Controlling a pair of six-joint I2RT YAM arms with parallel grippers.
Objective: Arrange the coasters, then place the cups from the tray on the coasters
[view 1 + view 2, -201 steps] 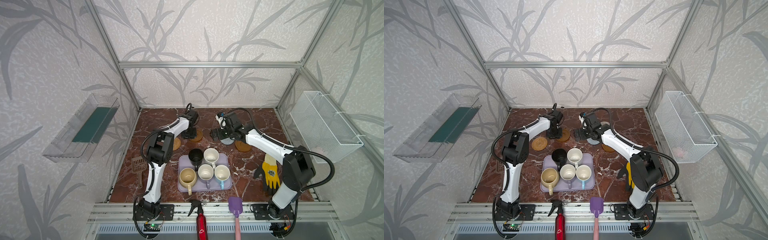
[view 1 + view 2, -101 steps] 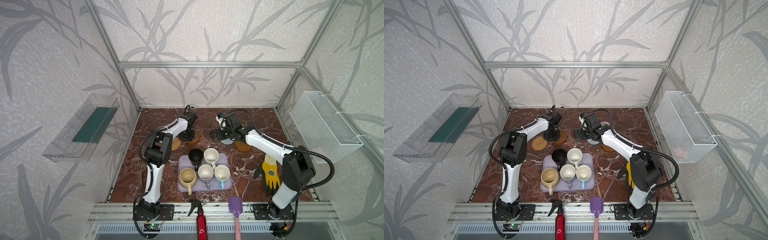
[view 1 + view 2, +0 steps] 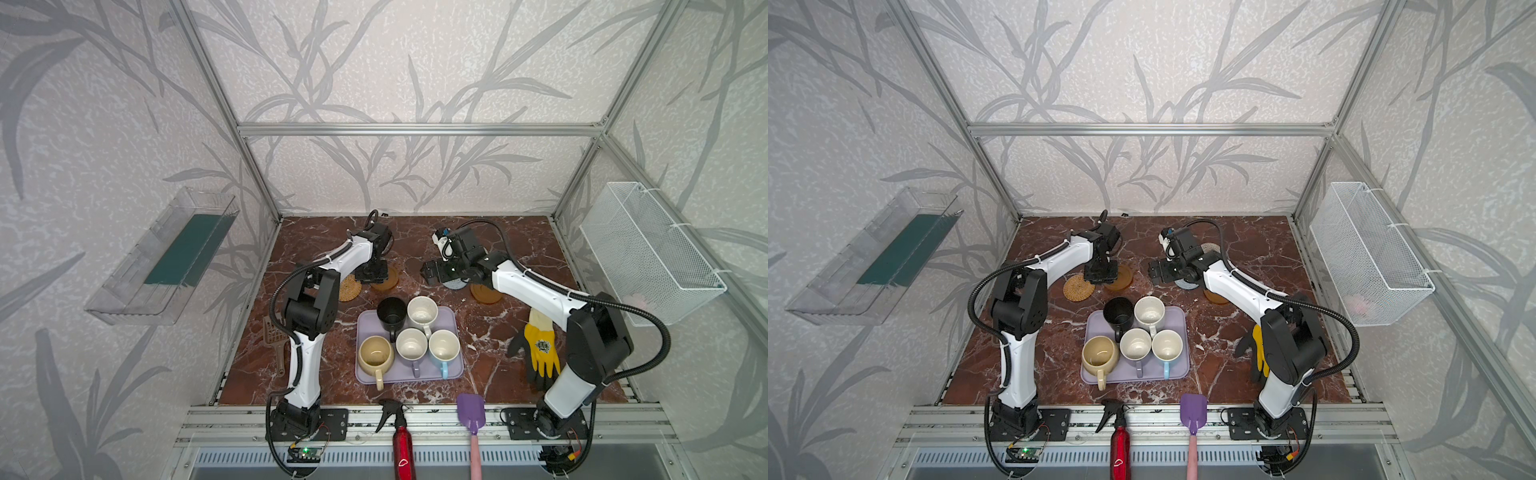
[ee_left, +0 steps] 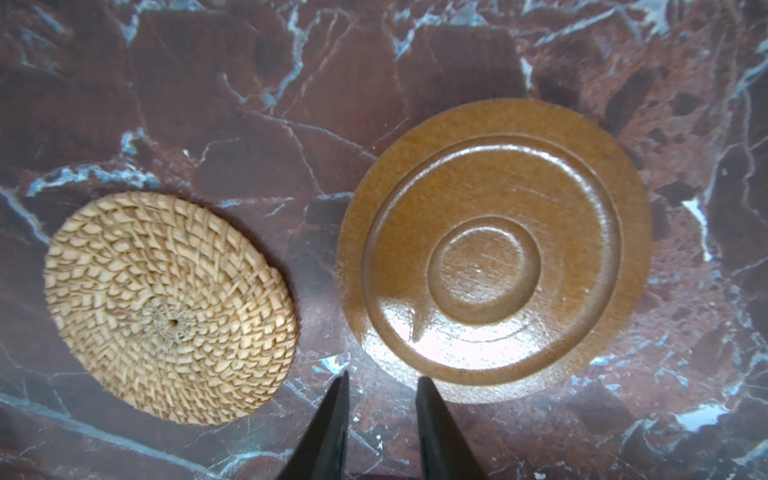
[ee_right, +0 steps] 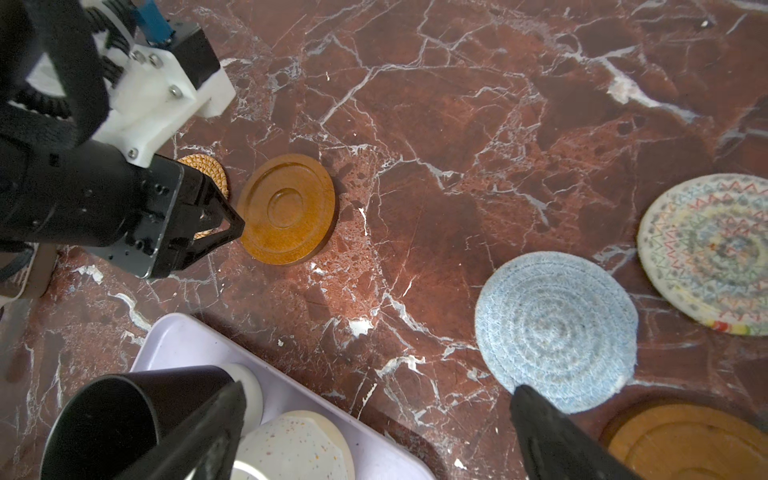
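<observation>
1. The golden rattan coaster [image 4: 170, 307] lay flat on the marble table [image 4: 249, 83] at the left end of the row, just beside its neighbour but apart from it. I judged it best left alone.
2. The left gripper [image 4: 380, 378] hung at the rim of the first amber coaster [image 4: 494, 249]. Its jaws were parted only narrowly, with nothing between them. One fingertip [image 4: 420, 384] met that rim; whether it pressed on it I could not tell. A good nudge would push low on the rim and slide the disc slowly, keeping a gap from the rattan one.
3. The tray [image 3: 455, 372] lay in front of the coasters with all five cups [image 3: 411, 345] on it, none yet on a coaster. Either arm should pass clear of the black cup [image 3: 391, 311], which stood nearest the row.
4. The right gripper [image 5: 378, 388] hovered over bare table with its jaws spread wide and empty.
5. The grey-blue coaster [image 5: 557, 328], the cream spiral coaster [image 5: 706, 249] and the second amber coaster [image 5: 685, 444] lay close together. They likely needed spreading apart so that each mug would get room.
</observation>
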